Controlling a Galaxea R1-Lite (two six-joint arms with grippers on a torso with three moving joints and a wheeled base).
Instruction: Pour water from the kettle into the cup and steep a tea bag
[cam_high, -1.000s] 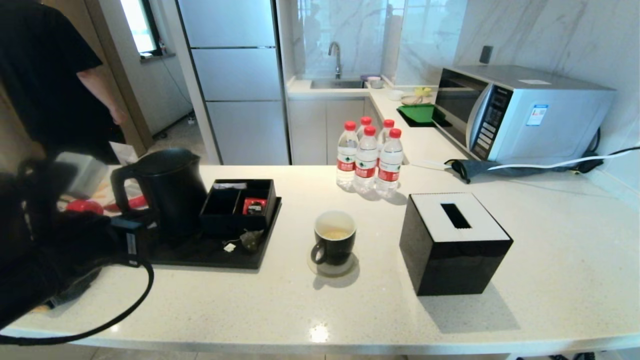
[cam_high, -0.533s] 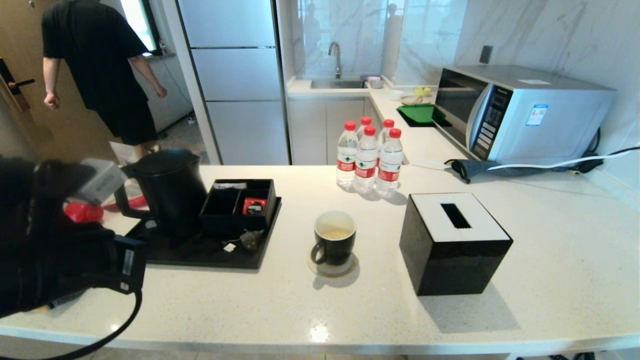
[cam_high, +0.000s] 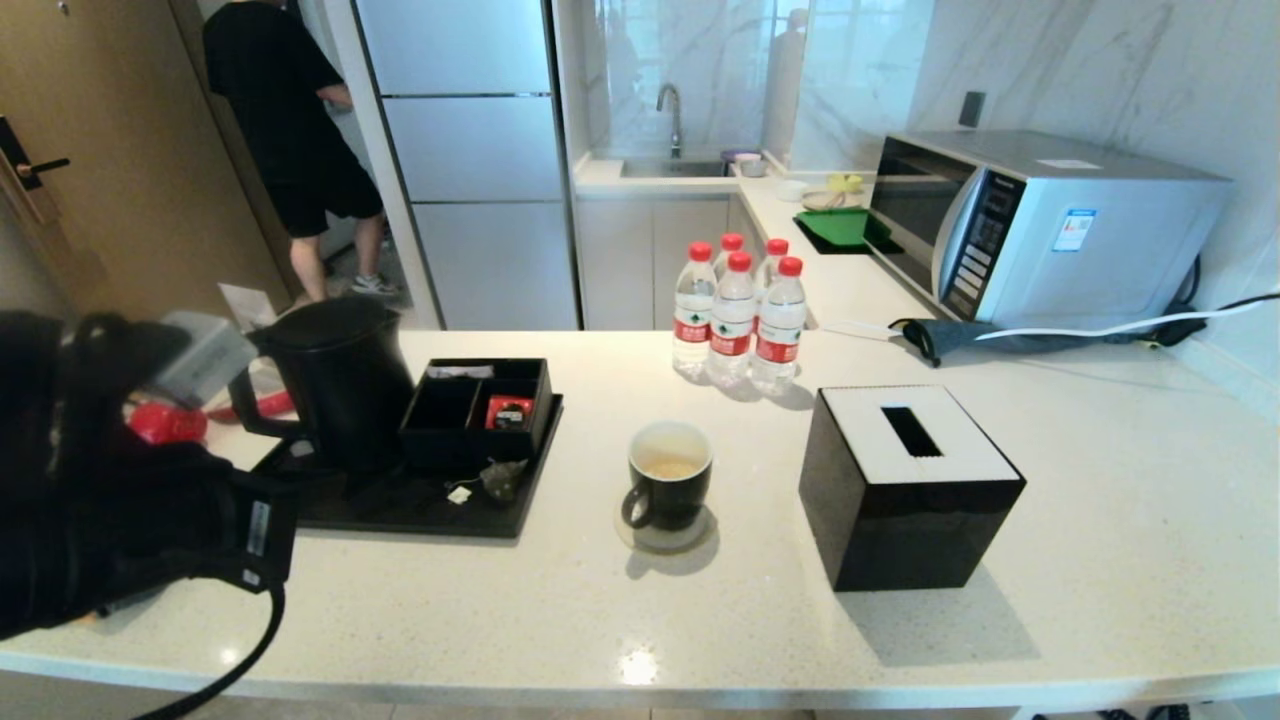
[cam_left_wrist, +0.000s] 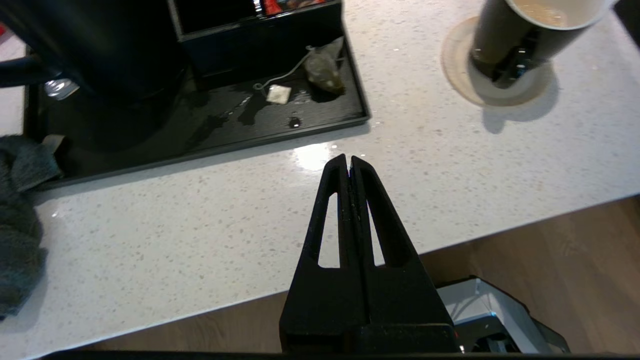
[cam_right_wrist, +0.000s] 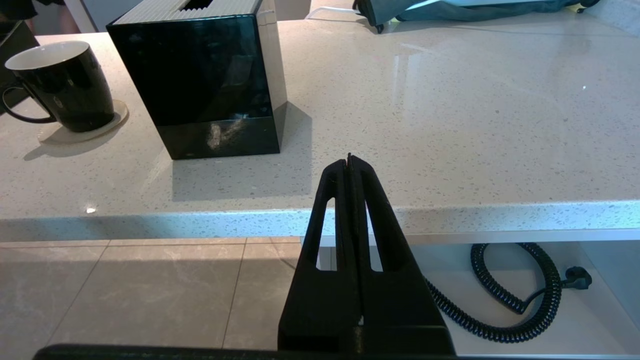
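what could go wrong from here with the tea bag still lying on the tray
1. The tea bag lies in a wet patch on the black tray, tight against the compartment box; the shut left hand may slip off it or bump the box.
2. Its string and white tag trail toward the kettle and could snag when lifted.
3. The cup sits on a loose coaster; a knock could spill its liquid.
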